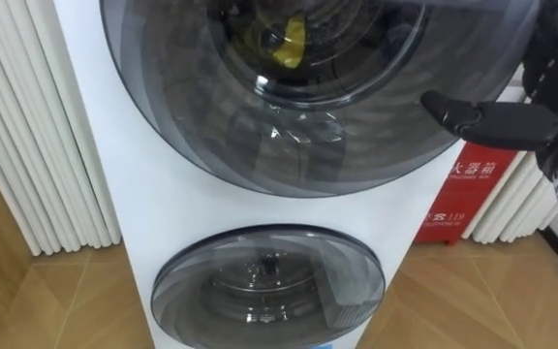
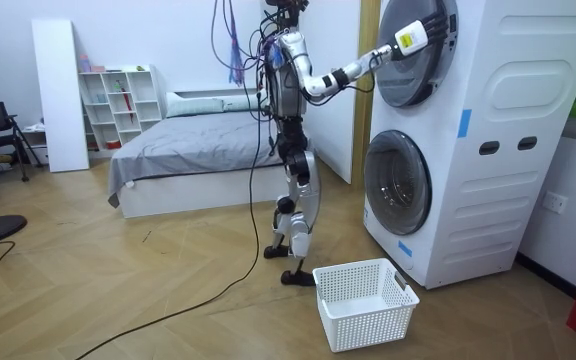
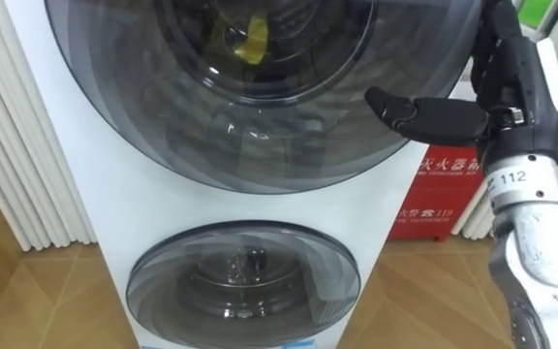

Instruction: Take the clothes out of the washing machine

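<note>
At the right rim of the upper door (image 1: 211,126) of the washing machine (image 2: 508,150), the right hand (image 3: 510,92) is seen raised, its arm reaching up from below and to the right of that door. The thumb (image 3: 424,113) is stretched out straight across the glass, towards the door's middle. The fingers (image 3: 497,39) run upward along the rim and pass out of the top of the picture, so whether they are hooked round the rim cannot be told. The upper door is shut.

Behind the upper door's glass, near its top, a yellow garment (image 1: 289,41) is seen lying inside the drum. Directly below the upper door a lower door (image 3: 243,286) is set in the same white front, also shut.

To the lower right of the upper door, beside the machine, a red box (image 3: 429,194) stands on the floor. In the room view the robot is shown standing upright facing the upper door, and a white basket (image 2: 363,272) is placed on the wooden floor well below that door, near the robot's feet.
</note>
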Motion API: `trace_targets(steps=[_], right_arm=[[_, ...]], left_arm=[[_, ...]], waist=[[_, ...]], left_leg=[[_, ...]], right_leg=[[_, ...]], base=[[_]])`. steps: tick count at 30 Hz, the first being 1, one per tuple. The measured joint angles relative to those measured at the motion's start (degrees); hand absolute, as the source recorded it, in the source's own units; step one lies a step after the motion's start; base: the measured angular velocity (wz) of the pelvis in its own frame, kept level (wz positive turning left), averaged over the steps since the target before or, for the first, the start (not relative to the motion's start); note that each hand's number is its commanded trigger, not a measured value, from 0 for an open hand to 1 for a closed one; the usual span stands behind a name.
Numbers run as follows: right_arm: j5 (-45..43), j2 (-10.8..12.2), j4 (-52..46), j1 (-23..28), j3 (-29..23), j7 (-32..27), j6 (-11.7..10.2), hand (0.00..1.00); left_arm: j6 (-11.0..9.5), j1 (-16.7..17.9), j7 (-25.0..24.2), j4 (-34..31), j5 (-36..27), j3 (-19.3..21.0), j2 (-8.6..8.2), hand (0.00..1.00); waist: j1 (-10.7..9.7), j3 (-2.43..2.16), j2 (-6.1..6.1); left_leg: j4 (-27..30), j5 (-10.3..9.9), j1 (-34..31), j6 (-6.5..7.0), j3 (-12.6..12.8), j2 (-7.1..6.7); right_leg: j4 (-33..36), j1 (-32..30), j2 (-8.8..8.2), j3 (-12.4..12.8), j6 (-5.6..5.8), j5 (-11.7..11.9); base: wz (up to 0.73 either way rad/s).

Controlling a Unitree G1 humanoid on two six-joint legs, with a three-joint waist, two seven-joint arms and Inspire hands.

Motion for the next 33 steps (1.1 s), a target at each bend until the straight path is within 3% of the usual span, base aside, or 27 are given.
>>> trace_targets(steps=[3, 7, 15, 18, 27, 33], right_arm=[[0.0, 3.2, -2.7, 3.4, -0.3, 0.1, -1.4, 0.0], [1.1, 8.4, -4.4, 10.0, 0.6, 1.2, -7.1, 0.0], [5.3, 9.8, -4.3, 15.6, 3.0, 5.0, -11.1, 0.0], [6.2, 9.8, -4.3, 16.7, 3.9, 5.9, -11.3, 0.0], [10.1, 9.8, -4.0, 18.4, 3.9, 10.9, -10.4, 0.0], [9.7, 9.8, -3.7, 18.9, 4.0, 14.0, -9.8, 0.0]], left_arm=[[0.0, -0.5, 0.0, 1.1, -0.1, -0.4, 0.0, 0.0], [-0.2, -1.9, 1.1, 2.9, -0.1, -1.6, -0.11, 0.0], [-1.8, -2.6, 4.0, 3.4, -0.1, -4.3, -0.38, 0.0], [-1.8, -2.6, 4.0, 3.5, -0.1, -4.3, -0.57, 0.0], [-1.8, -2.5, 3.8, 3.3, 0.2, -4.9, -0.58, 0.0], [-2.3, -2.9, 2.3, 3.1, 0.0, -5.6, -0.29, 0.0]], waist=[[-0.2, 0.08, 0.61], [-0.2, 0.11, 1.27], [-0.2, -0.27, 2.55], [-0.2, -0.3, 2.99], [-1.7, -0.45, 2.56], [-2.5, -0.41, 2.61]], left_leg=[[0.0, 0.0, 0.5, 0.0, 0.0, 0.1], [0.0, 0.0, 0.7, 0.0, 0.3, 0.2], [0.0, -0.5, 0.3, -0.8, 1.3, 0.94], [-0.1, -0.5, 0.2, -0.9, 1.3, 1.01], [0.6, -0.4, -0.3, -0.98, 1.6, 0.94], [1.0, -0.4, -0.5, -0.97, 3.2, 1.1]], right_leg=[[-0.2, 0.6, 0.01, 0.6, -0.03, 0.0], [-0.3, 0.6, 0.27, 1.1, -0.19, 0.1], [0.0, -0.2, 1.12, 1.5, -0.79, 0.5], [0.1, -0.4, 1.17, 1.9, -0.84, 0.6], [0.1, -0.6, 1.19, 2.5, -0.79, 0.5], [0.1, -1.1, 1.25, 2.9, -0.92, 0.8]], base=[[0.0], [-0.04], [-0.06], [0.0], [0.0], [-0.05]])
